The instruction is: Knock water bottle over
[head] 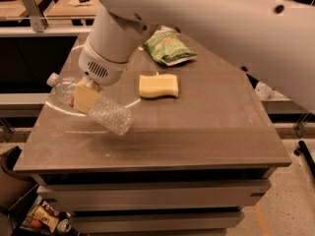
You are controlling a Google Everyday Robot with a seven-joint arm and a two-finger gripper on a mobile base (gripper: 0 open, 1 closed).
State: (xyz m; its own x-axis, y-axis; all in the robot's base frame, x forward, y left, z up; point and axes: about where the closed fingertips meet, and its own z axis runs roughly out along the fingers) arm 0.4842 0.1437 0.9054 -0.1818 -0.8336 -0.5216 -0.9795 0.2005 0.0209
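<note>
The water bottle [106, 113] is a clear ribbed plastic bottle with a white cap at its upper-left end. It is tilted far over near the table's left edge, base pointing right and down. My gripper [86, 97] sits against the bottle's middle, and one tan finger pad [86, 99] covers the label. The white arm [206, 28] reaches in from the upper right and hides the rest of the gripper.
A yellow sponge [158, 85] lies at the table's middle. A green chip bag [168, 48] lies behind it. The grey table [206, 132] ends just left of the bottle. Clutter lies on the floor at lower left [44, 215].
</note>
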